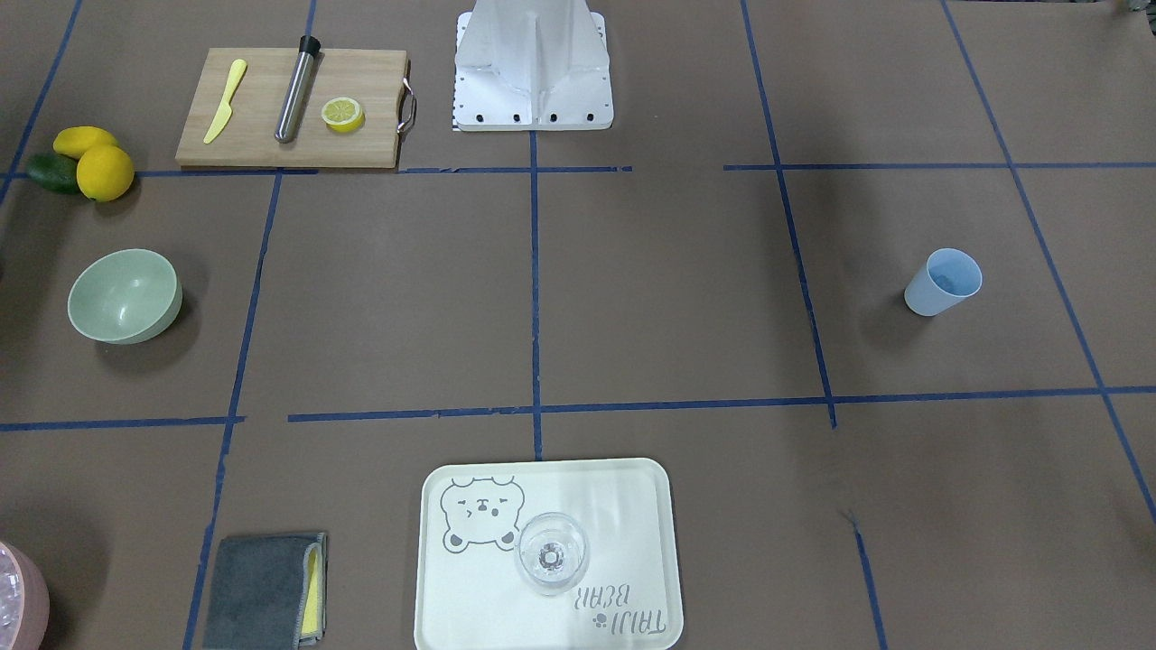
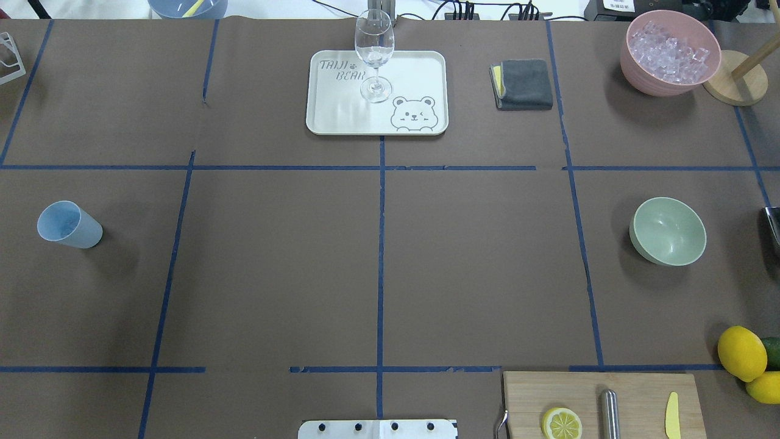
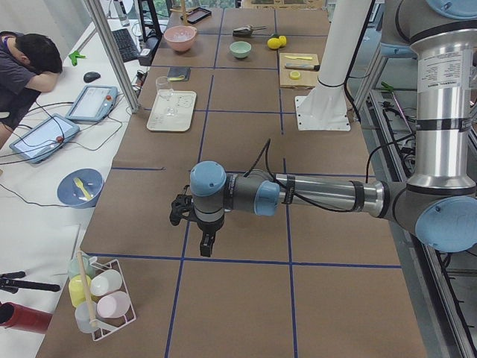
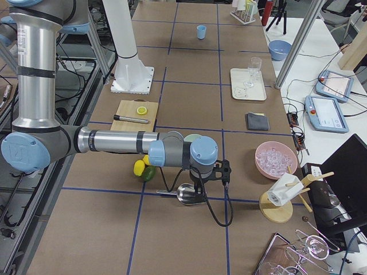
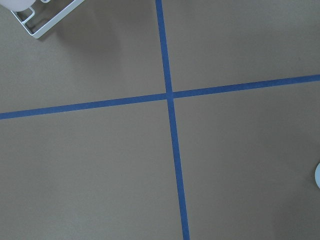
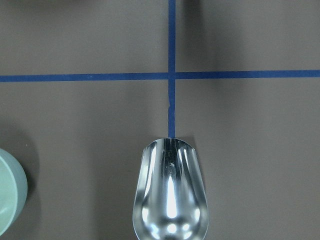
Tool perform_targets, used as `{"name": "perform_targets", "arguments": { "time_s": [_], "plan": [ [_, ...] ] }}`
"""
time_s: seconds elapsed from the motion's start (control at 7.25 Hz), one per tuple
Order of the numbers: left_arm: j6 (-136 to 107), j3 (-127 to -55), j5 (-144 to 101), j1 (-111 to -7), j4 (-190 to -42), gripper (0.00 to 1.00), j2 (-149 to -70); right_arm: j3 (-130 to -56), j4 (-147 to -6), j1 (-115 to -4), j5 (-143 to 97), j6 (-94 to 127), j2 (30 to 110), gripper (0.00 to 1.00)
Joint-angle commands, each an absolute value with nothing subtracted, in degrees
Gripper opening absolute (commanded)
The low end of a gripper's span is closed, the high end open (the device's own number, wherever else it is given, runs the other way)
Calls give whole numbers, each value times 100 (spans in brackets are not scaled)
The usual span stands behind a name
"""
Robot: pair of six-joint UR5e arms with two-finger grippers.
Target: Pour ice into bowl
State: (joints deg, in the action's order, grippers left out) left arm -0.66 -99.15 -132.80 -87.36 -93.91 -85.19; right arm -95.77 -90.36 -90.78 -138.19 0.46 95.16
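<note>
I see the ice, clear glassy cubes, heaped in the pink tub at the counter's far right. The matte sage bowl stands upright nearer the robot. A steel scoop shows below the right tool. I cannot tell its opening, nor the left tool's.

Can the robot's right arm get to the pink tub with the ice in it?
Probably yes. The right gripper, with the metal scoop under it, hangs near the pink tub, and only bare table shows between them. The wooden stand sits beside the tub, off that path.
</note>
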Motion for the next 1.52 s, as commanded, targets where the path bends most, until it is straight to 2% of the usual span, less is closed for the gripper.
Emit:
{"name": "perform_targets", "arguments": {
  "time_s": [0.0, 0.55, 0.97, 1.38],
  "plan": [
    [-44, -9879, -13280, -8736, -9422, 100, -8517, -9589, -9026, -9097, -13799, 44, 9492, 100],
    [-549, -10247, -13280, -8684, -9718, 100, -8771, -9975, -8895, -8861, -13782, 463, 9264, 100],
    [-1515, -10633, -13577, -8491, -10825, 100, -8815, -9572, -8625, -8492, -14307, 640, 9132, 100],
    [-2975, -11737, -12750, -7650, -11812, 100, -8071, -9431, -7265, -7799, -14221, 2575, 9237, 100]
  ]
}}
